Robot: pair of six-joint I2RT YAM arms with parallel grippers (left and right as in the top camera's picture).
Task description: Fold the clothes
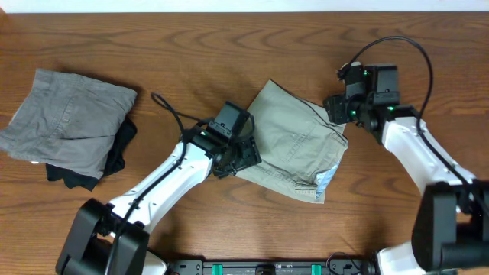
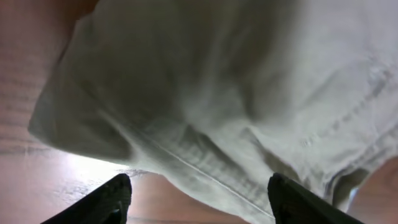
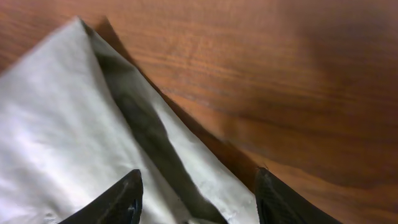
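The khaki-green shorts (image 1: 294, 145) lie folded on the wooden table at centre, a bit of pale blue lining (image 1: 326, 182) showing at their lower right corner. My left gripper (image 1: 243, 156) is open at the shorts' left edge; in the left wrist view its fingers (image 2: 199, 200) straddle the hem (image 2: 211, 93) with bare table between them. My right gripper (image 1: 341, 111) is open at the shorts' upper right edge; in the right wrist view its fingers (image 3: 196, 198) hover over the cloth's edge (image 3: 74, 143).
A darker grey folded pair of shorts (image 1: 65, 122) lies at the left on top of a small black garment (image 1: 114, 156). A black cable (image 1: 172, 114) loops along the left arm. The table's far edge is at the top.
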